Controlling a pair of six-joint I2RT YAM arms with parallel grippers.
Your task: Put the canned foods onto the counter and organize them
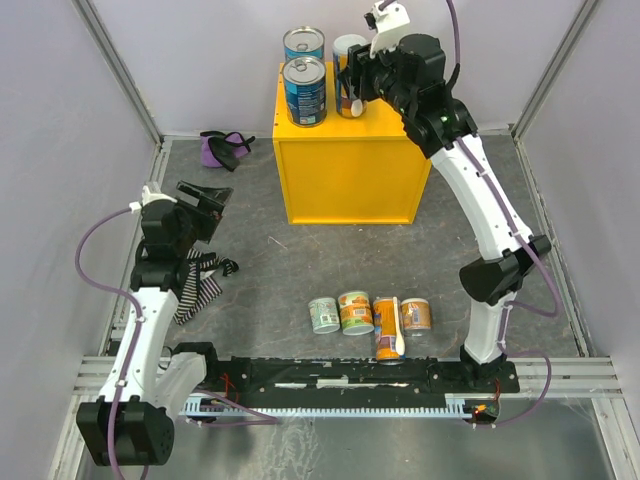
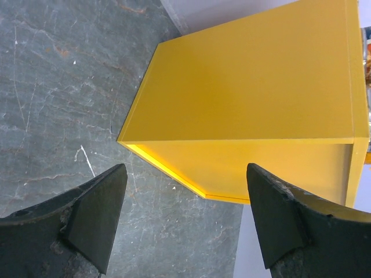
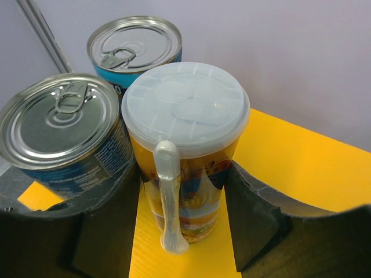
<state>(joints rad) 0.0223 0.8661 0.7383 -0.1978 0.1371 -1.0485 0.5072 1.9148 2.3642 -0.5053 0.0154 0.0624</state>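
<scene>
Top view: we see the counter [image 1: 350, 185] toward the far side of the worktop [image 1: 300, 260], flat top up. Three cans stand upright on it, long axes vertical. The far blue can [image 1: 304, 45] is at back left and the near blue can [image 1: 305, 90] sits just in front, by the front-left corner. The tall orange can [image 1: 347, 48] is just right of them, with the right gripper [image 1: 350, 88] on it. The right half of the counter top is bare.

Four more cans sit in a tight row on the worktop near the arm bases. They appear to lie on their sides, long axes near-to-far. Left to right:
- pale-green can [image 1: 323, 315]
- short orange can [image 1: 355, 312]
- second tall orange can [image 1: 385, 335], white spoon [image 1: 397, 325] facing up
- second short orange can [image 1: 416, 315]

The left gripper [image 1: 208, 203] hovers left of the counter, well apart from it. The striped cloth [image 1: 200, 285] is by the left arm and the purple cloth [image 1: 225, 148] is at far left.

Left wrist: fingers [image 2: 87, 226] are spread wide with nothing between them. The counter's [image 2: 249, 98] side and edge are ahead, with open worktop beside it.

Right wrist: the tall orange can [image 3: 191, 174] stands upright on the yellow top, lid up, spoon [image 3: 169, 197] running vertically down the side facing us. The fingers [image 3: 255, 214] sit flush on both sides, pinching it (we see no gap). The near blue can [image 3: 61, 133] is just beside it on the left; we can't tell if they touch. The far blue can [image 3: 134, 49] is behind. There is open yellow top to the right.
</scene>
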